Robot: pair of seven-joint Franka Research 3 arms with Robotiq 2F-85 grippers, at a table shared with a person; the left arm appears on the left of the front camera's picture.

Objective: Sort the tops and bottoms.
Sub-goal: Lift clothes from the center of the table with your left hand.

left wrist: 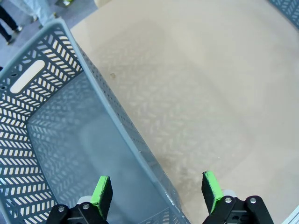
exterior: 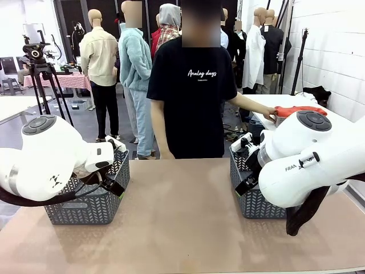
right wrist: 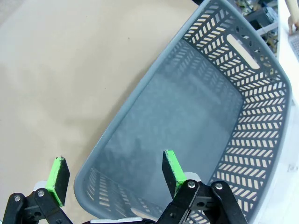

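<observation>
An orange cloth garment [exterior: 299, 110] lies on a white side table [exterior: 336, 117] at the back right, and the person's hand [exterior: 268, 113] reaches out to it. My left gripper [left wrist: 156, 189] is open and hangs over the right wall of the left grey basket [left wrist: 117, 121], one finger inside and one outside. My right gripper [right wrist: 114, 172] is open too, straddling the near corner of the right grey basket [right wrist: 140, 93]. Both baskets show a bare grey floor. Nothing sits between either pair of green pads.
The tan table [exterior: 182, 217] stretches between the left basket [exterior: 85, 205] and the right basket [exterior: 251, 200]. My left arm [exterior: 45, 160] and right arm [exterior: 308, 165] bulk over them. A person in a black T-shirt [exterior: 191, 97] stands at the far edge. A tripod [exterior: 40, 68] stands back left.
</observation>
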